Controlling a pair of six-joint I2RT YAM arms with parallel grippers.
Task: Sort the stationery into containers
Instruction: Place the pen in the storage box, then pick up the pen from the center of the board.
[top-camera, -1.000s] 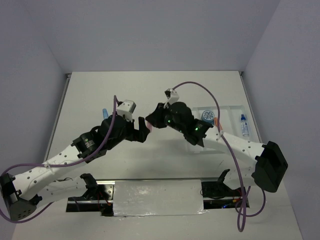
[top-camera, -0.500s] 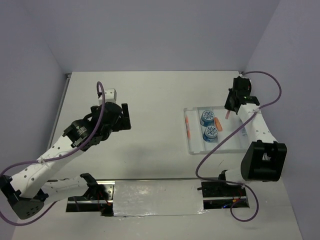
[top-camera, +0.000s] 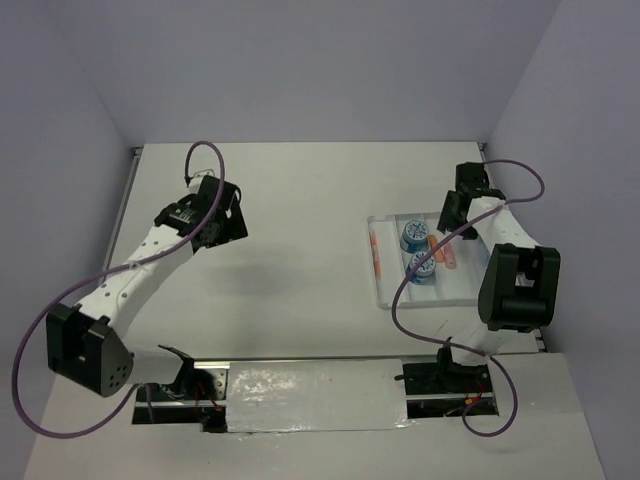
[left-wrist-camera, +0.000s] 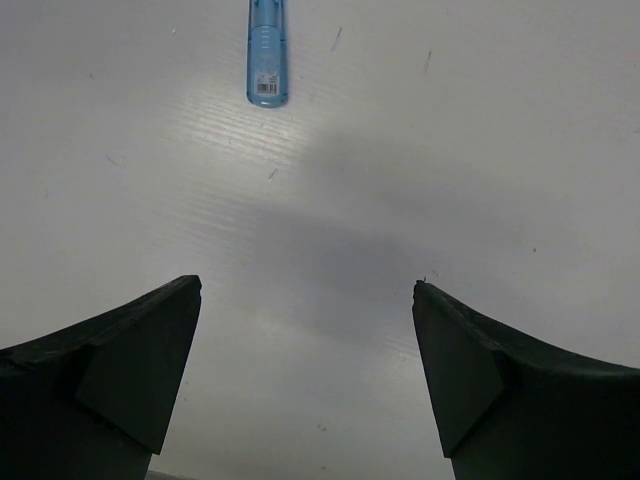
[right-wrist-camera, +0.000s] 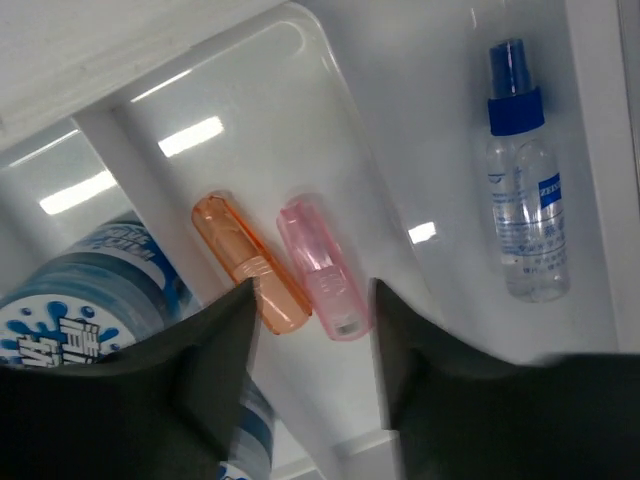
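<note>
Sorting at white tray (right-wrist-camera: 250, 120) near table's (top-camera: 300, 200) right edge.
Right gripper (right-wrist-camera: 315, 295) part-open, empty, over pink capsule (right-wrist-camera: 322, 268) beside orange capsule (right-wrist-camera: 250, 265); left gripper (left-wrist-camera: 306, 288) wide open, empty, near blue capsule (left-wrist-camera: 267, 50).

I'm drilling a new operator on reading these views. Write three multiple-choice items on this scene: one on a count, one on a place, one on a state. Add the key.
1. How many round rolls lie in the white tray?
A. one
B. two
C. four

2. Where does the blue capsule lie?
A. in the tray
B. between the right jaws
C. on the bare table, ahead of the left jaws

3. How do the left jaws stand?
A. wide open, holding nothing
B. shut on a pen
C. shut on a roll

Key:
1 B: the top view shows two blue-white rolls in the tray.
2 C: the left wrist view shows it lying on bare table.
3 A: the two sides stand far apart with only table between them.
</note>
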